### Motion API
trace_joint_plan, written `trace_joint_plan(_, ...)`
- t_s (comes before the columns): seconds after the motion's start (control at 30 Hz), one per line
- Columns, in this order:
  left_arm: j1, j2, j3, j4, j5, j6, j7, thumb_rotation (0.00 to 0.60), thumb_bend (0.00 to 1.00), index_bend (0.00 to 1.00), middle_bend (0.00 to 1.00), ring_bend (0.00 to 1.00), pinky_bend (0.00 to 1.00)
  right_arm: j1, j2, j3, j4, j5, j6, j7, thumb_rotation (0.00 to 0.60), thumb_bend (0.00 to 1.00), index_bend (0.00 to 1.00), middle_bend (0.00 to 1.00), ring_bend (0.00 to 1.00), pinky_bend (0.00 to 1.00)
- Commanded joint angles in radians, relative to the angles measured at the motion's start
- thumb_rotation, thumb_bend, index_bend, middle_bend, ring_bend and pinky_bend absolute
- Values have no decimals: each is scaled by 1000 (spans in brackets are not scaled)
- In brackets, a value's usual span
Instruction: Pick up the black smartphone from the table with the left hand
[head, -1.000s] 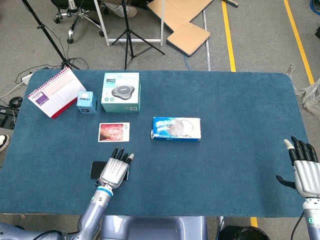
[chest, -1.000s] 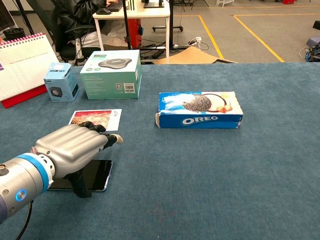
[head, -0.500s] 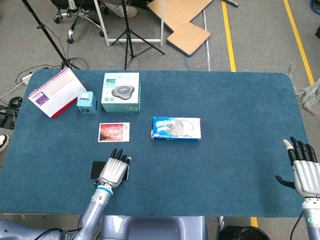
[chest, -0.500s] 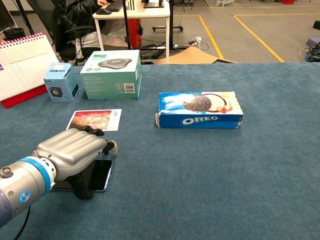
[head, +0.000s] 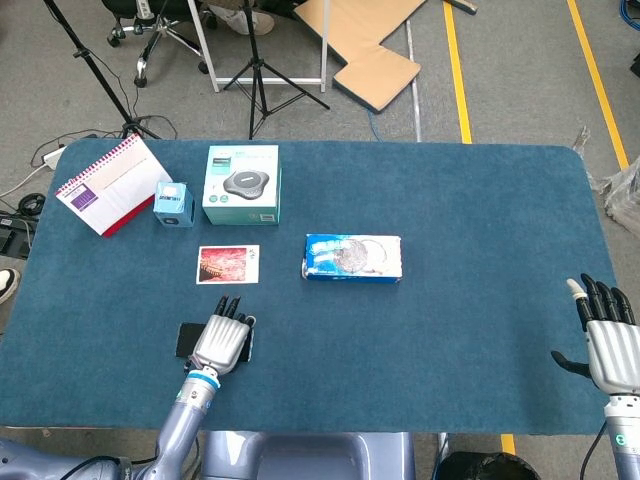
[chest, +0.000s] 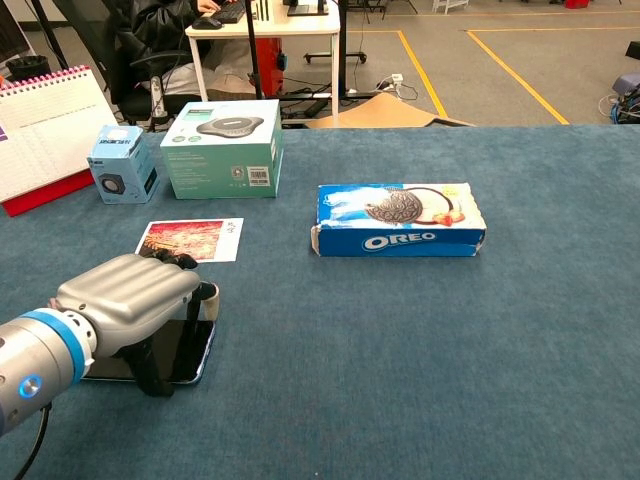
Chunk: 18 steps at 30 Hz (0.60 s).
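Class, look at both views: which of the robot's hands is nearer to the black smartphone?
Left. The left hand lies directly over the black smartphone, fingers curling down around it. The right hand is far across the table, near its opposite edge, fingers spread.

Sitting on the table (head: 480, 200) are one black smartphone (chest: 185, 350), one Oreo box (head: 352, 257), one photo card (head: 228, 264), one calendar (head: 105, 185), two teal boxes (head: 241, 184).

Black smartphone (chest: 185, 345), silver left hand (chest: 125, 300), teal tablecloth (head: 480, 230), blue-and-white Oreo box (chest: 400, 221), red-edged calendar (head: 105, 185)
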Motion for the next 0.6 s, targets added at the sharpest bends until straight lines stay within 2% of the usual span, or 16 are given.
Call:
trace_joint_plan(0.03,8,36,-9,-46,37,0,-73,600,211,366,341,0,0,0,0,0,0,0,0,0,600,0,17,0,0,0)
trace_joint_plan(0.33,35,130,-52,-135,134,-30,-337,600,210,365,348,0,0,1,-1,-2,-2,0,-1,-6,600,0,18,0,0,0)
trace_joint_plan(0.6,86,172,-87,-140,317,-60,-793,600,210,366,347,0,0,2,-3,-3,-4,2,-5,-11,600,0,18,0,0,0)
